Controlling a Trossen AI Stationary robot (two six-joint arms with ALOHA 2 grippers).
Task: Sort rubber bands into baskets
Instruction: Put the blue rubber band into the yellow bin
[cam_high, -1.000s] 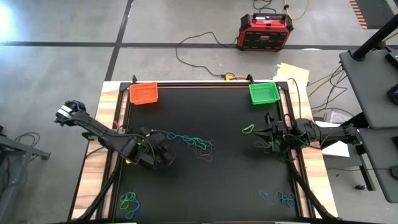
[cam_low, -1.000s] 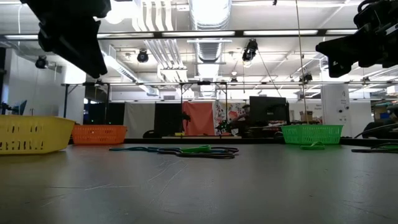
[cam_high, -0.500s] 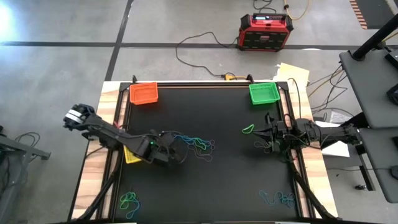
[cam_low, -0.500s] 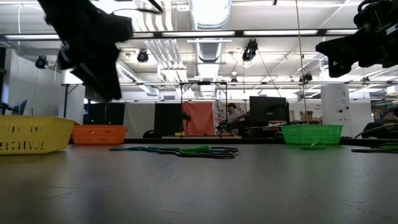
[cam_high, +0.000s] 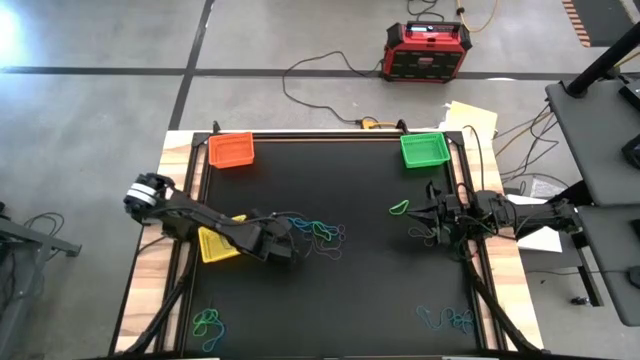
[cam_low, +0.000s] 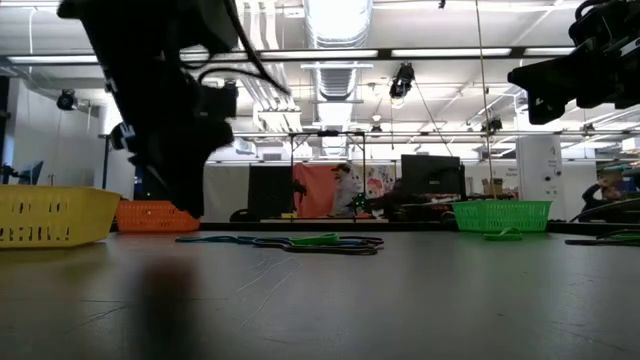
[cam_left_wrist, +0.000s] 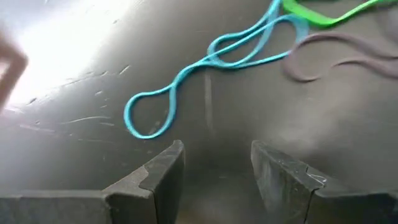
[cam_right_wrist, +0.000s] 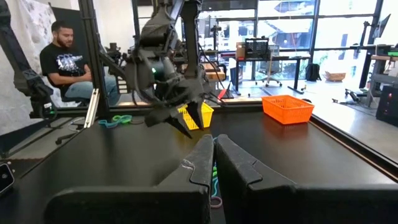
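The left claw (cam_high: 285, 248) hung released over the black surface (cam_high: 370, 290), a blue rubber band (cam_left_wrist: 205, 81) lying just ahead of its fingertips (cam_left_wrist: 168, 163), untouched. The right claw (cam_high: 418, 211) waited clenched, empty, near the green basket (cam_high: 424, 150). A seated person (cam_right_wrist: 65, 59) was visible beyond. Since 1 second earlier, the left arm had advanced toward the central tangle, uncovering the yellow basket (cam_high: 215, 245).

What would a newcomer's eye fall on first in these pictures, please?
Probably the left hand, open and low over the tangle of rubber bands at the middle of the black table. Next, the bright orange basket and green basket at the far corners.
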